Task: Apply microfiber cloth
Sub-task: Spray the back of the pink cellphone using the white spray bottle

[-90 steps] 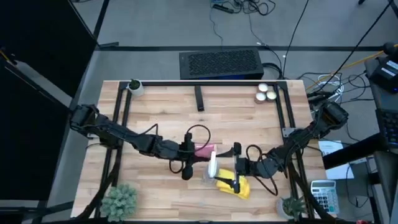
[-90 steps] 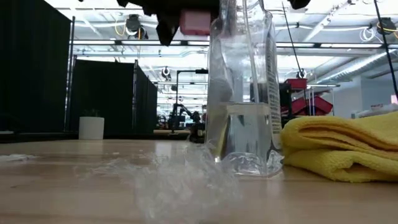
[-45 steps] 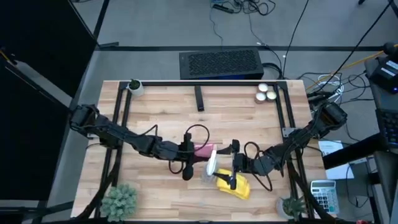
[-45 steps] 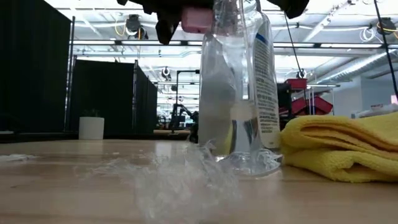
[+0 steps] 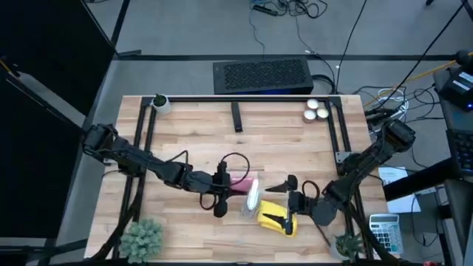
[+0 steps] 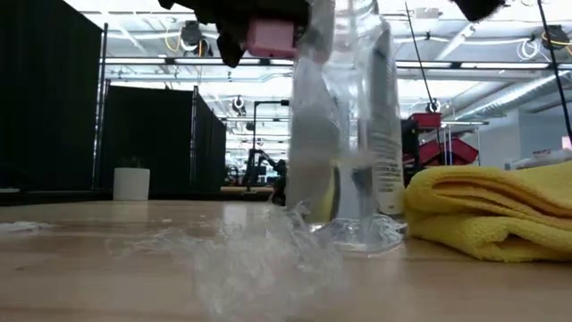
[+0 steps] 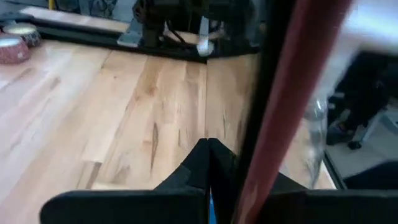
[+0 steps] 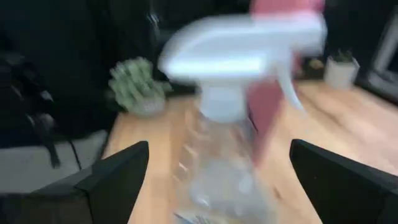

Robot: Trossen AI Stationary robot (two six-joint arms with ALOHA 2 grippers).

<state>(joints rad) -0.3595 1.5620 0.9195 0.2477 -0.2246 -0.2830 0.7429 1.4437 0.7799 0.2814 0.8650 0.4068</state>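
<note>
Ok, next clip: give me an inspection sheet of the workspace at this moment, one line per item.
Surface: wooden table, dry where visible.
Job's things: yellow microfiber cloth lies folded near the front edge, untouched; clear spray bottle stands beside it.
Clutter: pink object at the left gripper; black bar; three small round tins; white pot; two green plants at the front corners.
Grippers: left gripper shut on the pink object beside the bottle; right gripper open, fingers spread, facing the bottle.
Cables: black loops on both arms; more on the floor behind.
Surroundings: black case behind the table; no person seen.
</note>
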